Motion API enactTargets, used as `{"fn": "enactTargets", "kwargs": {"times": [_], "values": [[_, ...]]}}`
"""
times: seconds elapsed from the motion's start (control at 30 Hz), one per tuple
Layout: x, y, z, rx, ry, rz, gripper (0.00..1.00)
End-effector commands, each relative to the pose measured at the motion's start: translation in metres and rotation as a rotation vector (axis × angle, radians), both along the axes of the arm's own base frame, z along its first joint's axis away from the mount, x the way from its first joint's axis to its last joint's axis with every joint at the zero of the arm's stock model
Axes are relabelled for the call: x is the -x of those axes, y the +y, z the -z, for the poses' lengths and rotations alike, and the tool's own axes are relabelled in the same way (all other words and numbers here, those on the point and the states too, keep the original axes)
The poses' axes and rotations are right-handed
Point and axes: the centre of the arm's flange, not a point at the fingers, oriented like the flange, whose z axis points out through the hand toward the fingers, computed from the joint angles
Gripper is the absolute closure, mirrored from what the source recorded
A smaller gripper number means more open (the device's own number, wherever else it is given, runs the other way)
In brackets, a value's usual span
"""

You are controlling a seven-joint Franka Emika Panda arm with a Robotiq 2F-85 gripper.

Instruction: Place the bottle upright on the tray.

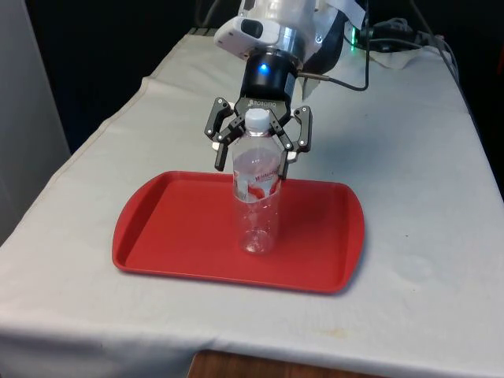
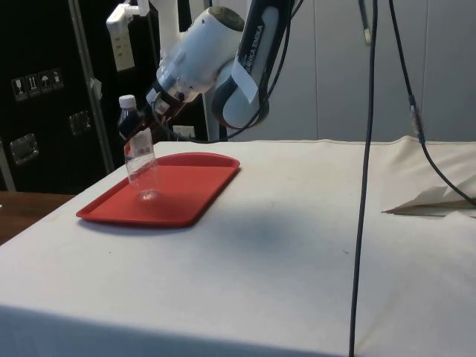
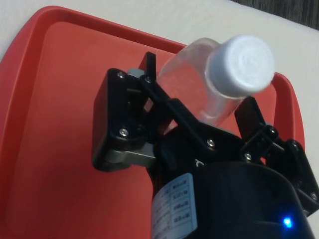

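So my claw [image 1: 257, 160] is spread wide right now, fingers [image 1: 220, 154] standing off either side of the bottle [image 1: 257, 206] and not squeezing it; from the wrist view you can see clear plastic between the fingers with a gap on both sides, white cap [image 3: 241, 65] poking up past them. The bottle itself is standing on its base on the red tray [image 1: 169, 232], roughly in the middle, so I'd say the job looks basically done and what's left is getting out without wrecking it.

That's the risky bit though; the bottle looks empty and tall and narrow, so my guess is it weighs next to nothing and any nudge tips it. In the side view it seems to lean a touch rather than sit dead straight, can't tell if that's just the angle; if it's real, it's already halfway to falling. My fingers reach down past the cap and around the shoulder, so if I pull away sideways or at a slant one fingertip could clip the neck and knock it over; straight up along the bottle's axis seems the safe way out.

If it does topple it could roll off the tray's low rim onto the white-clothed surface [image 1: 425, 181].
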Motion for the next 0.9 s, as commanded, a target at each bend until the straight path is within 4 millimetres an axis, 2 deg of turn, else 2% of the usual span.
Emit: {"fn": "enactTargets", "kwargs": {"times": [0.0, 0.6, 0.8, 0.87], "values": [[0.0, 0.0, 0.001, -0.002, 0.0, 0.0, 0.0], [0.0, 0.001, 0.001, 0.001, 0.002, -0.001, 0.0], [-0.002, 0.0, -0.003, 0.002, -0.005, 0.0, 0.0], [-0.002, 0.0, -0.011, -0.001, -0.006, 0.003, 0.0]]}}
